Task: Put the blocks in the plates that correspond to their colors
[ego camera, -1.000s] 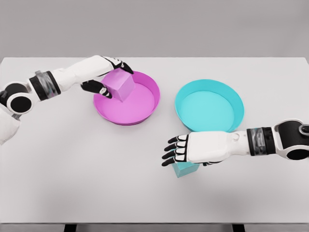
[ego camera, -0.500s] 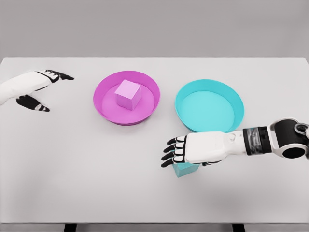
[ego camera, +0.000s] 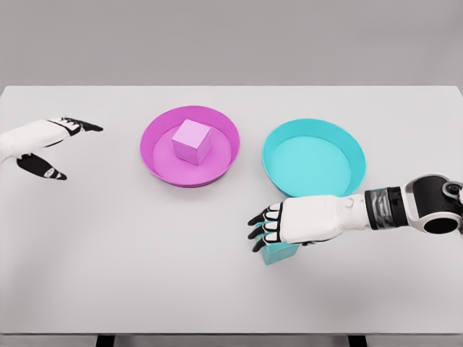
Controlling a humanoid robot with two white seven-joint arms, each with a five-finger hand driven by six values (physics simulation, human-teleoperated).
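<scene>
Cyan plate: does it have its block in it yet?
No, empty. The cyan plate shows only bare floor; the cyan block sits on the table under the right hand.

Pink block (ego camera: 192,141) sits in pink plate (ego camera: 155,160); right hand (ego camera: 293,224) covers cyan block (ego camera: 278,253) near cyan plate (ego camera: 354,148)
</scene>
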